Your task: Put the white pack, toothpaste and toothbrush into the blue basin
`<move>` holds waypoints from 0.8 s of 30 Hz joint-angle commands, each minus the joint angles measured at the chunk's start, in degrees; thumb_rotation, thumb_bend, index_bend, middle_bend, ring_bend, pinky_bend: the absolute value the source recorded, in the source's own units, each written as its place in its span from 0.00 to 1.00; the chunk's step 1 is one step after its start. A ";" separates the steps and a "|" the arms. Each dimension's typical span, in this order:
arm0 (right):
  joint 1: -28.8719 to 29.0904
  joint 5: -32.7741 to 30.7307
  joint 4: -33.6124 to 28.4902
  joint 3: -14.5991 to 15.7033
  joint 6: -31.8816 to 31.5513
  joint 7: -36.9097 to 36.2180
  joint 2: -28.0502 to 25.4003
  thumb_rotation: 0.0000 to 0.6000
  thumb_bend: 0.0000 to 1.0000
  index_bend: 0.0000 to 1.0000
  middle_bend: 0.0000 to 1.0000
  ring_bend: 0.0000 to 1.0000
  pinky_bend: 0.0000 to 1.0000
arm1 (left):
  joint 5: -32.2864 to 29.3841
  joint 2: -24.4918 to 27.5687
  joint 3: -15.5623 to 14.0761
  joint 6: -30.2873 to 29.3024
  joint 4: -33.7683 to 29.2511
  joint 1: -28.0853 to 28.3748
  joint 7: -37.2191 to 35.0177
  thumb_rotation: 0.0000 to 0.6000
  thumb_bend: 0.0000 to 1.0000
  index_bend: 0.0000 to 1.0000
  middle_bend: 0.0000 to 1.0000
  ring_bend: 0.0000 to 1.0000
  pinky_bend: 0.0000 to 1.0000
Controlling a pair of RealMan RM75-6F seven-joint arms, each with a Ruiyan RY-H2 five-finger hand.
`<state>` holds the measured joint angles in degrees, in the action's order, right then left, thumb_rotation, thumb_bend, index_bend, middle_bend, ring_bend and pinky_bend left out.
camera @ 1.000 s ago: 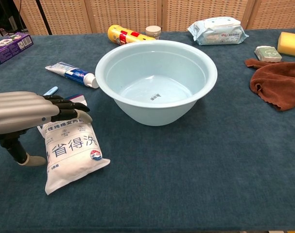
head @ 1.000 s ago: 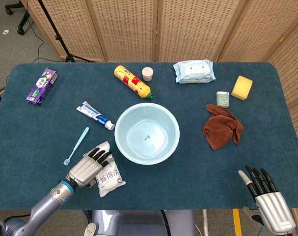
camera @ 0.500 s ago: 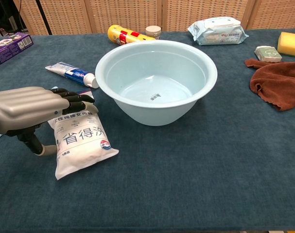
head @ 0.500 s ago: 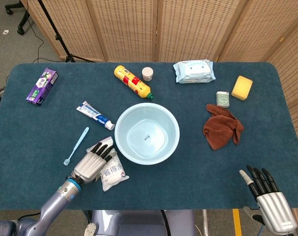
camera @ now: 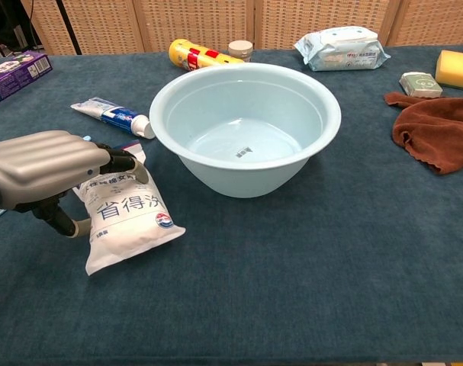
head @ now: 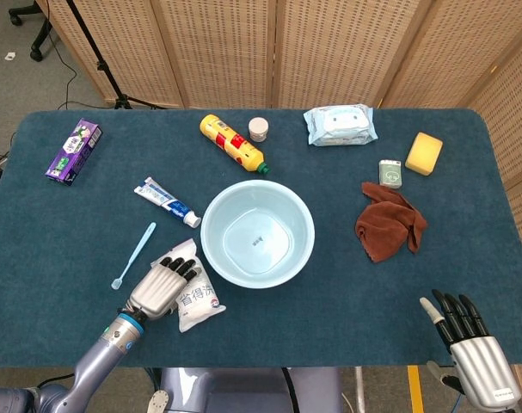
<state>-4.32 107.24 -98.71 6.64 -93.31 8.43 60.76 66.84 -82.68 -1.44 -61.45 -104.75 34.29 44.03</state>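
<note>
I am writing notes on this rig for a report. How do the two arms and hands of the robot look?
Both match. The left hand has a ribbed silver metal back and black fingers; behind it sits a blue wrist ring on a grey-lilac rounded arm. The right hand also has a ribbed silver back with small print, black fingers and a pale thumb. Its arm is out of view. A few cables show.

Glossy plastic basin (camera: 246,130), matt cloth tabletop (camera: 307,267)

Left hand (camera: 44,164) curls palm-down; right hand (head: 469,344) hovers open, fingers apart.
</note>
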 commanded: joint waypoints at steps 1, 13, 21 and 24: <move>-0.02 0.00 -0.01 -0.01 -0.04 -0.01 -0.02 1.00 0.10 0.06 0.00 0.00 0.00 | 0.98 -0.04 -0.19 -0.91 0.10 -0.25 -0.06 1.00 0.46 0.59 0.30 0.32 0.33; -0.09 0.17 -0.05 0.02 -0.13 0.08 -0.04 1.00 0.11 0.06 0.00 0.00 0.00 | 4.58 1.41 -0.36 -3.62 -1.65 -1.16 -1.18 1.00 0.50 0.74 0.43 0.45 0.42; -0.12 0.18 -0.05 0.00 -0.19 -0.02 -0.10 1.00 0.11 0.06 0.00 0.00 0.00 | 6.23 1.14 -0.04 -5.40 -0.87 -1.97 -1.61 1.00 0.54 0.77 0.51 0.56 0.51; -0.12 0.22 -0.05 -0.01 -0.18 0.02 -0.09 1.00 0.11 0.06 0.00 0.00 0.00 | 7.25 1.57 0.15 -6.15 -1.41 -2.19 -1.67 1.00 0.55 0.78 0.53 0.58 0.53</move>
<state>-4.44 107.46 -98.75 6.63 -93.49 8.45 60.67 73.76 -81.32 -1.39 -67.31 -105.94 32.22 42.40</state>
